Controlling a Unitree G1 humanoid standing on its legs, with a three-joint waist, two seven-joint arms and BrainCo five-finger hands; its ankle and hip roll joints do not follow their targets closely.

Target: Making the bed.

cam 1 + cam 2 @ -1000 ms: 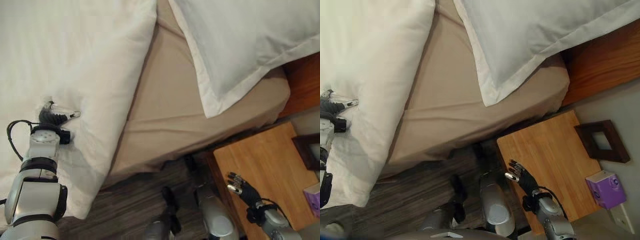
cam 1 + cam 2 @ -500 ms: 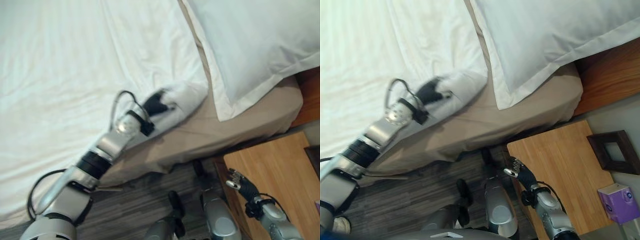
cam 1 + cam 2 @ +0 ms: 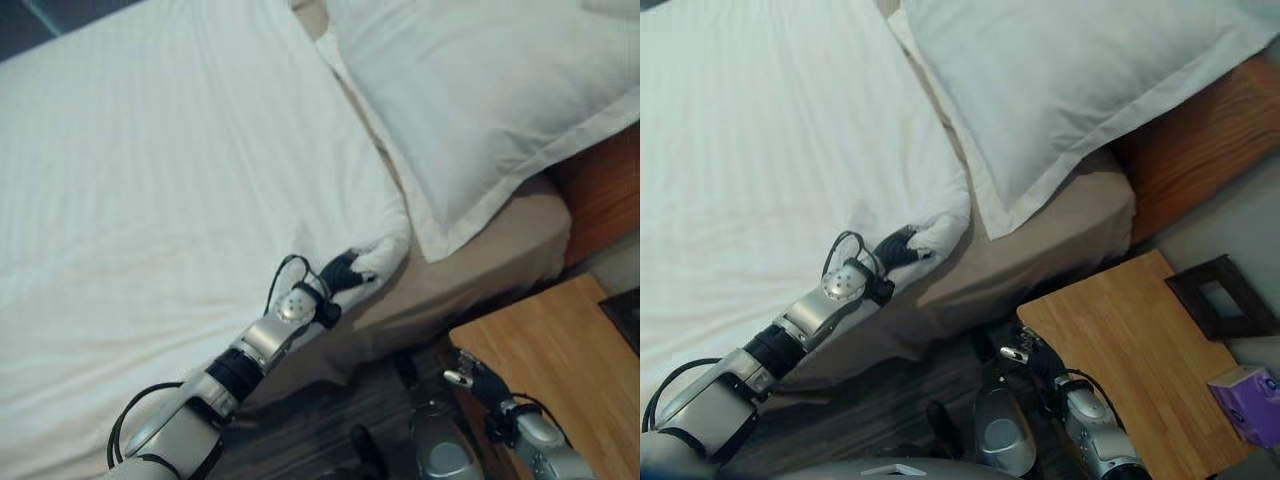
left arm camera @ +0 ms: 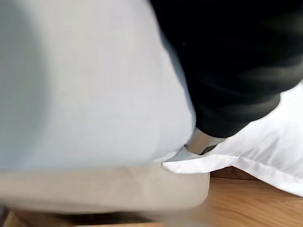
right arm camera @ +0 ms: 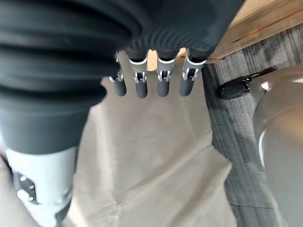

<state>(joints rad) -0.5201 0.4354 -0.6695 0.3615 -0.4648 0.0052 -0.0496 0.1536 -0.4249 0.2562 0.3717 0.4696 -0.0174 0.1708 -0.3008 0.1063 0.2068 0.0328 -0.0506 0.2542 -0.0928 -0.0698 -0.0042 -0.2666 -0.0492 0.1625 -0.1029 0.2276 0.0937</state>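
Note:
A white duvet (image 3: pixel 180 180) lies spread over most of the bed. My left hand (image 3: pixel 345 272) is at the duvet's near corner (image 3: pixel 388 252), shut on the bunched cloth just short of the white pillow (image 3: pixel 480 90). In the left wrist view the duvet (image 4: pixel 94 85) shows close up, with one finger (image 4: pixel 201 142) pressed into its edge. A strip of beige fitted sheet (image 3: pixel 480 265) stays bare between the duvet corner and the pillow. My right hand (image 3: pixel 470 370) hangs low beside the bed, and its fingers (image 5: pixel 142 82) are relaxed and hold nothing.
A wooden nightstand (image 3: pixel 1140 350) stands right of the bed, touching distance from my right hand, with a dark picture frame (image 3: pixel 1220 300) and a purple box (image 3: pixel 1252 400) on it. The wooden headboard (image 3: pixel 1185 150) runs behind the pillow. Dark plank floor (image 3: pixel 330 400) lies below the bed's edge.
My left hand has drawn the duvet corner from the bed's lower side up to the pillow, covering most of the beige sheet. The view has shifted too. The right hand stayed at about the same height.

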